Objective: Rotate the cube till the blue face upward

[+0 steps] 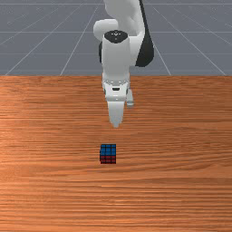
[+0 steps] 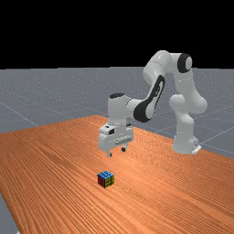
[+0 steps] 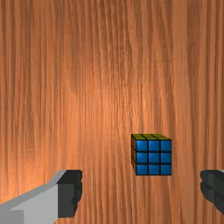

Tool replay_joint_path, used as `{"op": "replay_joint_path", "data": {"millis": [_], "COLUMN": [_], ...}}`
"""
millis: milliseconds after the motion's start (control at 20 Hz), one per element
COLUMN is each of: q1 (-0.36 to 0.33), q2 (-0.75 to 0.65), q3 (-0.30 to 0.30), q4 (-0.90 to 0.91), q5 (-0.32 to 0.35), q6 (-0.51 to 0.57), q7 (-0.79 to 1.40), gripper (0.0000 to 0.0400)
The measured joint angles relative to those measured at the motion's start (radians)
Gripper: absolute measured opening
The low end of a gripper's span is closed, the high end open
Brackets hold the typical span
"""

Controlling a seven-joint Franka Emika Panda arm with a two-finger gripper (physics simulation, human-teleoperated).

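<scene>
The tabletop (image 2: 55,183) was wood, streaked with grain, smooth with a soft sheen. The cube (image 3: 153,157) looked like smooth plastic. My tool (image 2: 116,152) had a smooth, plastic-looking shell, like that of my arm (image 2: 185,128), and its finger pads (image 3: 68,196) looked matt, like rubber.

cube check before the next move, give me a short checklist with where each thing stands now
1. Blue face upward on the cube: ok, blue is on top.
2. Cube resting flat on the table: ok, it sits level.
3. Gripper above the cube, not touching it: ok, there is a gap between them.
4. Fingers open, with nothing held: ok, they stand apart.
5. Gripper centred straight over the cube: no, it is off-centre.
6. Any turn still needed: ok, none seems needed, so holding off or backing away looks sensible.
</scene>
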State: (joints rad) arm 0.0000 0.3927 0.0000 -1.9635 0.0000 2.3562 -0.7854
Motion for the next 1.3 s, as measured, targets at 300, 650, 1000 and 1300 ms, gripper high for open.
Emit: {"op": "replay_joint_path", "data": {"millis": [300,650,1000,1300], "q1": [0.021,0.093,0.101,0.098], "q2": [-0.018,-0.037,-0.009,0.152], "q3": [-0.039,-0.198,-0.208,-0.199], "q4": [0.010,0.077,0.082,0.143], "q5": [0.020,0.164,0.189,0.214], "q6": [-0.064,-0.212,-0.154,-0.032], "q7": [0.205,1.248,1.348,1.371], "gripper": [0.0245,0.0008,0.0000,0.0000]}}
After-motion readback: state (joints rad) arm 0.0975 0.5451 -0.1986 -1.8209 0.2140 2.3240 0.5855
